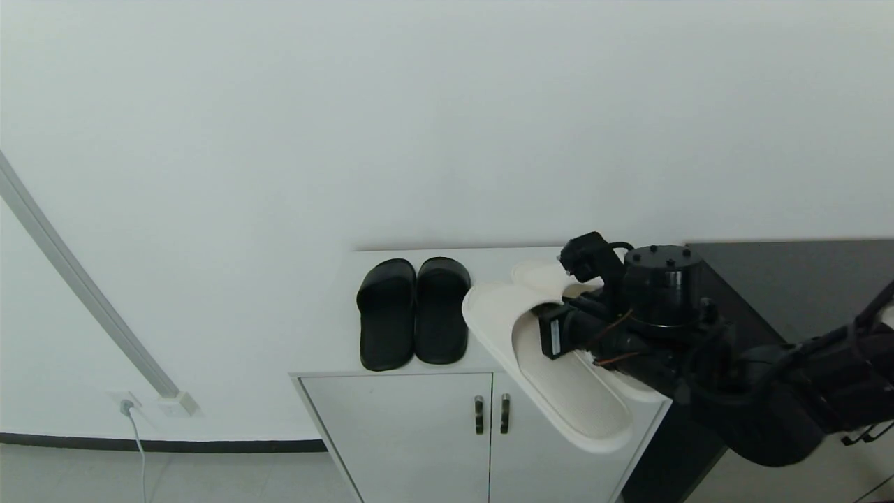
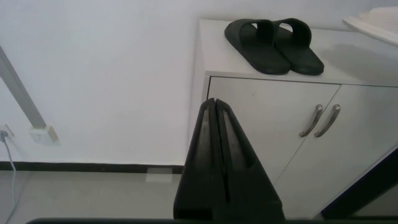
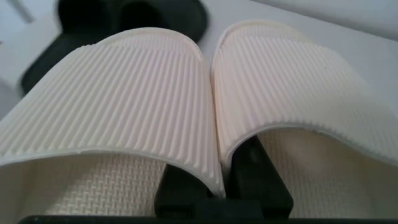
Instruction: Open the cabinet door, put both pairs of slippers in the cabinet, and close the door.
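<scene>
A white cabinet stands against the wall with both doors closed and two handles at the centre. A black pair of slippers lies on its top. My right gripper is shut on the white pair of slippers, which tilts out over the cabinet's front right edge. In the right wrist view the fingers sit under the ribbed straps of the white pair, pinching the inner sides together. My left gripper is shut and empty, low in front of the cabinet's left door.
A dark counter adjoins the cabinet on the right. A wall socket with a cable and a slanted grey strip are on the wall to the left. Bare floor lies left of the cabinet.
</scene>
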### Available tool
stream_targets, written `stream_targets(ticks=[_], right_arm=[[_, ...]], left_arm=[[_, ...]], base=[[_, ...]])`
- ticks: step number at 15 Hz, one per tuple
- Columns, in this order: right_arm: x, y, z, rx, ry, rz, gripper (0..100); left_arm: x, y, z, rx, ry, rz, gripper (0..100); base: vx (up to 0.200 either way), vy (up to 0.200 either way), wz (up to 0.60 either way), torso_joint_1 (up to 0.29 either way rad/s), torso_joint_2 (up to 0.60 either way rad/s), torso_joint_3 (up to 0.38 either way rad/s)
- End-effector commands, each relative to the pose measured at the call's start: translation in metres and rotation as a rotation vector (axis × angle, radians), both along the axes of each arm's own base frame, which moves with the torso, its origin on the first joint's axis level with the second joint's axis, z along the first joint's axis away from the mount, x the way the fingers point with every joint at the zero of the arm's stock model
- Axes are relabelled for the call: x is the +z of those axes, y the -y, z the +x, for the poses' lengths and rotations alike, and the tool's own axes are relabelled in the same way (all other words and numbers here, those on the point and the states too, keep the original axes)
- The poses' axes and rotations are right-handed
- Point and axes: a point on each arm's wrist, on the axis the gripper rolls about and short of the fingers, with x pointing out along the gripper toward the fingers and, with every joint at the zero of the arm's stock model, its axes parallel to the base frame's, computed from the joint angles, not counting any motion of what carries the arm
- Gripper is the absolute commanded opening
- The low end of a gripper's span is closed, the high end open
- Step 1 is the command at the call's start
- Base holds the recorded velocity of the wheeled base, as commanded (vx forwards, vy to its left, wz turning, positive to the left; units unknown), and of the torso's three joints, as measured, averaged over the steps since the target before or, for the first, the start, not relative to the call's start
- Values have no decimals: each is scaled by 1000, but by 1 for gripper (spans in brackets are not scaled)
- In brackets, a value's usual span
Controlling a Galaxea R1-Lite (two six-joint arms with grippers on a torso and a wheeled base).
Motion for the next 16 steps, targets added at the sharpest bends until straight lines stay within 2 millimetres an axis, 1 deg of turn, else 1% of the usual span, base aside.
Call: stream_targets(ticks=[1, 2, 4, 6, 12, 16], right_arm=[[14, 22, -32, 131, 12, 19, 0], [17, 32, -47, 242, -1, 31, 0], [14, 42, -63, 320, -43, 22, 0], [9, 44, -66, 346, -68, 14, 0], [5, 44, -66, 346, -81, 7, 0], [5, 44, -66, 343, -82, 5, 0]], left_arm=[[0, 0, 0, 1, 0, 0, 0], [0, 0, 0, 1, 1, 0, 0], [0, 0, 0, 1, 0, 0, 0], [0, 0, 0, 1, 1, -2, 0], [0, 0, 0, 1, 1, -2, 0], [0, 0, 0, 1, 0, -2, 0]], base=[[0, 0, 0, 0, 0, 0], [0, 0, 0, 0, 0, 0], [0, 0, 0, 0, 0, 0], [0, 0, 0, 0, 0, 0], [0, 0, 0, 0, 0, 0], [-200, 0, 0, 8, 1, 1]])
